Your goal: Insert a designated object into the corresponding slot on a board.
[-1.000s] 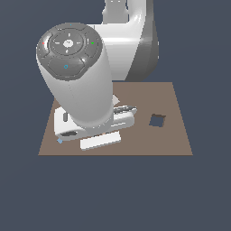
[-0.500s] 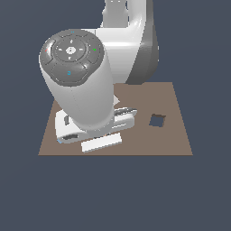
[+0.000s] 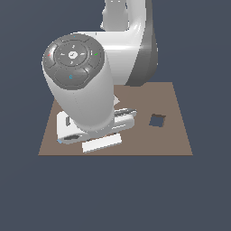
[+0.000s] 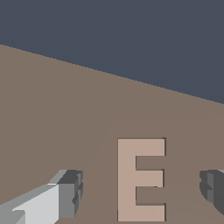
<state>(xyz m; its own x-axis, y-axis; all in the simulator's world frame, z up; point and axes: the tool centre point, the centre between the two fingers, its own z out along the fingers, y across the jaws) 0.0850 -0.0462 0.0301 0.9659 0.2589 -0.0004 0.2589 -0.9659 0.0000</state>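
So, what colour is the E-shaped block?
Light tan, a bit paler than the brown board under it. The E block shows best in the wrist view.

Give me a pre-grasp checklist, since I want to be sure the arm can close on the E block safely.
1. Flat tan E-shaped block lies flat on the large brown rectangular board: ok.
2. Block sits between the two grey fingers: ok.
3. Fingers spread wider than the block, touching nothing: ok.
4. Fingers low enough to grip: cannot tell.
5. Dark E-shaped slot visible: not ok; the exterior view shows only a dark squarish cut-out, the arm hiding much of the board.
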